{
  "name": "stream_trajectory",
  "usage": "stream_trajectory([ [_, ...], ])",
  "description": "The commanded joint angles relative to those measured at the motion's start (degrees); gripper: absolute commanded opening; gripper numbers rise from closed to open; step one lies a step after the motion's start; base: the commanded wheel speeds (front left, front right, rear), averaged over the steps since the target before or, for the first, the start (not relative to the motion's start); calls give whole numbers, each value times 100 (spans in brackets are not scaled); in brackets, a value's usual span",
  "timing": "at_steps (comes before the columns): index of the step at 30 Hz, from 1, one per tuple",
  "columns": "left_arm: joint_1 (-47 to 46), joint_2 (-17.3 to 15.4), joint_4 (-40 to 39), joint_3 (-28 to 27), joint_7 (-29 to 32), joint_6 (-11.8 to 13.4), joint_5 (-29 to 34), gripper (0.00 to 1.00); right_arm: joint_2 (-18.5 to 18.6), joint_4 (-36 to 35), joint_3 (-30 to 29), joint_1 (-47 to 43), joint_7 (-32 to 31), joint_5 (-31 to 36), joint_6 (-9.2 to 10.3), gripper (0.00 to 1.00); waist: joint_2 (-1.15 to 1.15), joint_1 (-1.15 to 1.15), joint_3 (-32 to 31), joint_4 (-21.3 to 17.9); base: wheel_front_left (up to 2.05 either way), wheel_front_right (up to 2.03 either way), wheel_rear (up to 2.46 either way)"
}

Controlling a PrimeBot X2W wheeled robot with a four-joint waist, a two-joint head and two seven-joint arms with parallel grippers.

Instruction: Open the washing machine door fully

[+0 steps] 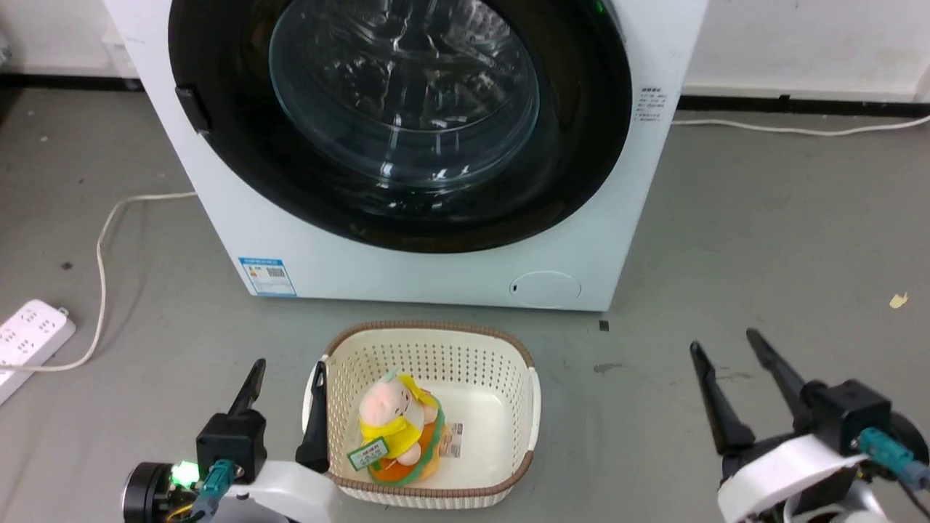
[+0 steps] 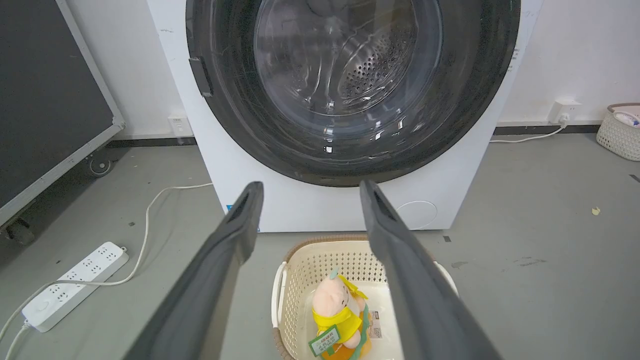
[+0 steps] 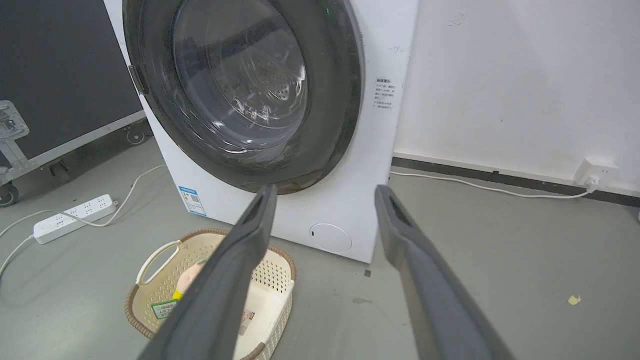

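Note:
The white washing machine [image 1: 407, 276] [image 2: 325, 210] [image 3: 350, 190] stands on the grey floor ahead. Its washing machine door [image 1: 218, 167] [image 2: 235, 125] [image 3: 330, 125], a glossy black disc with a bulging glass centre, lies shut flat against the front, with a small dark handle at its left rim. Low in the head view, my left gripper [image 1: 289, 365] is open at the basket's left rim. My right gripper [image 1: 725, 341] is open over bare floor at the lower right. Both stand well short of the door, and nothing lies between either pair of fingers.
A cream basket [image 1: 508, 407] holding a plush toy [image 1: 396, 428] sits on the floor before the machine. A white power strip [image 1: 29, 341] and its cable lie at the left. A cable [image 1: 799, 131] runs along the wall at the right. A dark wheeled case [image 2: 50, 100] stands left of the machine.

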State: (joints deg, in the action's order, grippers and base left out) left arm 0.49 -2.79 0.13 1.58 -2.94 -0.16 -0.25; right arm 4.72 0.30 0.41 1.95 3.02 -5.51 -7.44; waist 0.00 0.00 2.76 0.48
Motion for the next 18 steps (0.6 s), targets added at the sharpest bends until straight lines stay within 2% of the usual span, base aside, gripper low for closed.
stream_trajectory([
  [1,-120,-2,-37,37,-64,16,-48,100,72,-11,15,134,57,-103,-1,100,0,0,53,11,0,0,0],
  [18,-464,-3,-153,285,-268,85,-132,100,416,253,-92,1421,-89,-1403,-2,100,0,0,681,175,0,0,0],
])
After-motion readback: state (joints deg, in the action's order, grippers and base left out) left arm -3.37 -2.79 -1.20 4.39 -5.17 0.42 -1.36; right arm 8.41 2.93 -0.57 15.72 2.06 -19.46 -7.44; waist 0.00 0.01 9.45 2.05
